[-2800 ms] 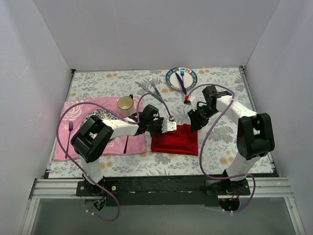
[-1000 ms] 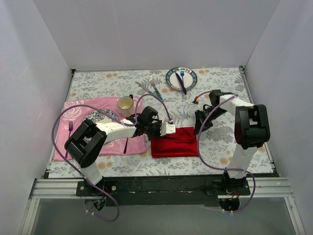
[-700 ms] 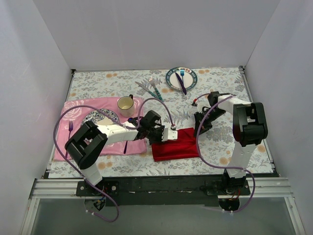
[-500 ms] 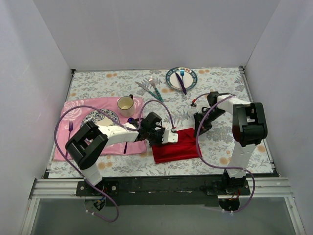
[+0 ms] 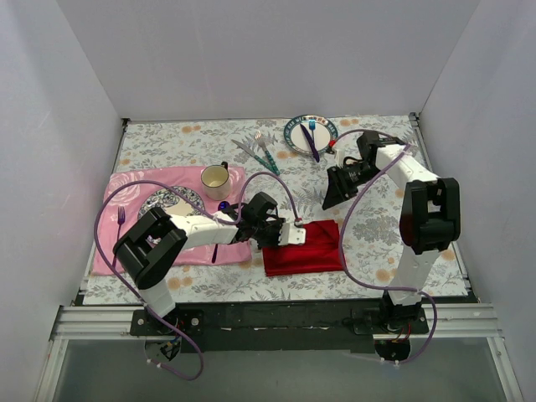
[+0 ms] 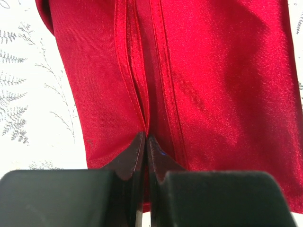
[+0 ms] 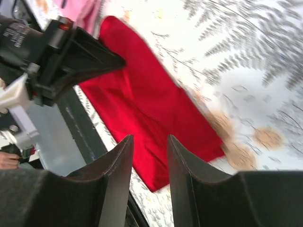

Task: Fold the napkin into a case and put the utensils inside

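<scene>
**Floral tablecloth, folded napkin pinned at one end**

Floral-printed cloth (image 5: 167, 142) covers the table inside plain white walls. On it, the left gripper (image 6: 144, 139) has its jaws pressed together on the stitched hems of the napkin (image 6: 213, 85), pinching the layered edge at the cloth's left end. The right gripper (image 7: 149, 142) hangs above the table just far and right of the napkin, jaws apart and nothing between them.

The napkin lies near the table's middle, just right of the pink placemat (image 5: 134, 251). It is a bright red, satiny strip, already folded over itself, with its long axis running left to right and a slight tilt.

The utensils (image 5: 261, 151), a fork and knife with teal handles, lie on the tablecloth far and left of the napkin, between the cup (image 5: 215, 177) and the plate (image 5: 311, 134). They run diagonally, handles toward the near side. Both grippers are about equally near them, but only the right is free, so the pick-up probably falls to it.
</scene>
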{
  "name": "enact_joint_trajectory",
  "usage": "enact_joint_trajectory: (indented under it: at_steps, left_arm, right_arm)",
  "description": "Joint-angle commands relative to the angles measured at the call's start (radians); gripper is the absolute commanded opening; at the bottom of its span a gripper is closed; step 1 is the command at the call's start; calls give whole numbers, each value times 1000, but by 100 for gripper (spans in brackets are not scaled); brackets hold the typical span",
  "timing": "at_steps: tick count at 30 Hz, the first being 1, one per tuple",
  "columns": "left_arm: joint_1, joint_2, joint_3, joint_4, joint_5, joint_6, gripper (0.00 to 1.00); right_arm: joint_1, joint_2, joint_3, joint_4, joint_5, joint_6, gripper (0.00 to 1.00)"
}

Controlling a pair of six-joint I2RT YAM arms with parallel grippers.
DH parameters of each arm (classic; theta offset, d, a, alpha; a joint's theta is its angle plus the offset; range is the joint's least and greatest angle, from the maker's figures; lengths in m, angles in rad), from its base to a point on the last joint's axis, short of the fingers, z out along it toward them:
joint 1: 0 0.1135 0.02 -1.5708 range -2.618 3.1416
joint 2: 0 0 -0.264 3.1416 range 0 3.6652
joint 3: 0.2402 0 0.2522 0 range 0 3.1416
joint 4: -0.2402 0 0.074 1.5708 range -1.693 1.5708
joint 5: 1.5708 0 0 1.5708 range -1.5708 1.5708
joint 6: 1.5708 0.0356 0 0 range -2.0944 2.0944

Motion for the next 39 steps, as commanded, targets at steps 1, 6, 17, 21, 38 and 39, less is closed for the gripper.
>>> enact_joint_trajectory:
  at_steps: [1, 6, 17, 21, 38, 39]
  left_arm:
    - [-7, 36, -43, -42, -53, 3, 1]
    - [-10, 24, -59, -38, -62, -6, 1]
    - [-12, 4, -73, -10, -84, -15, 23]
    - [3, -57, -68, -6, -89, -52, 39]
    - [231, -382, -85, -213, 342, -391, 49]
    - [214, -381, -91, -213, 330, -380, 47]
  right_arm:
    - [95, -33, -12, 37, -100, 50, 41]
    - [185, -12, -35, 167, -71, 154, 41]
    - [238, 82, -188, 308, 81, 256, 33]
    - [246, 90, -222, 339, 124, 253, 32]
    - [246, 76, -259, 362, 166, 216, 31]
    - [246, 73, -265, 367, 166, 213, 31]
